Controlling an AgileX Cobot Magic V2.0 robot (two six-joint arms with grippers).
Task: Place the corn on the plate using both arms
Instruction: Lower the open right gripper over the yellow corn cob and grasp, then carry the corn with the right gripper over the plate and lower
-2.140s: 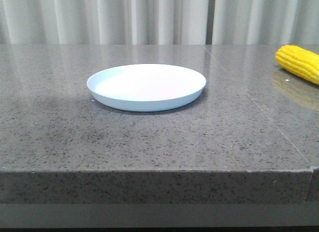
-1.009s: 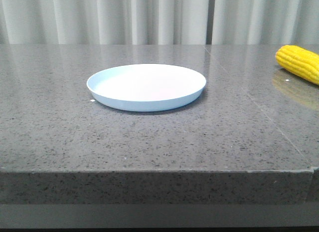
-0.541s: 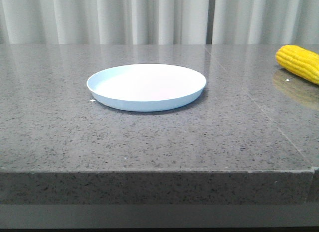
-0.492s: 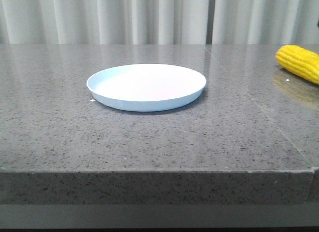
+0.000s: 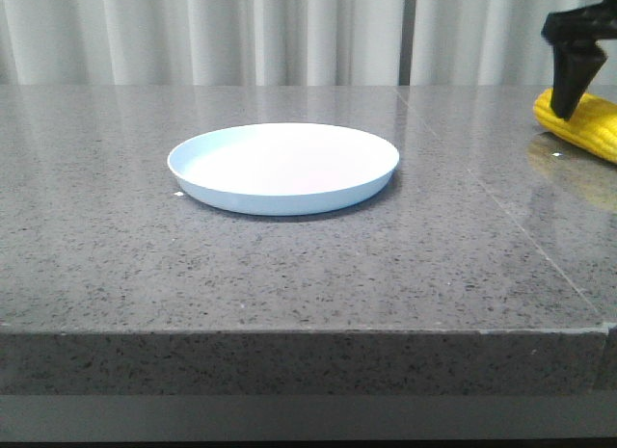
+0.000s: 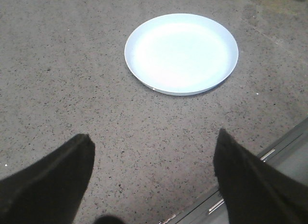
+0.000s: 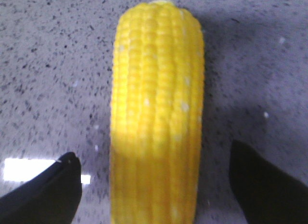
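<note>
The speckled grey stone countertop (image 5: 289, 265) is polished, its far right side glossy enough to mirror the bumpy, bright yellow corn cob (image 7: 156, 113) with its waxy kernels. The round pale blue-white plate (image 5: 207, 193) looks smooth and satiny. The black gripper fingers (image 6: 53, 180) look matt. Pale pleated cloth curtains (image 5: 241, 34) hang at twelve o'clock.

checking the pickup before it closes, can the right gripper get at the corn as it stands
Probably yes. The right gripper is open, with one finger on each side of the corn and bare table around it. In the front view the gripper sits just above the cob, and nothing lies in between.
</note>
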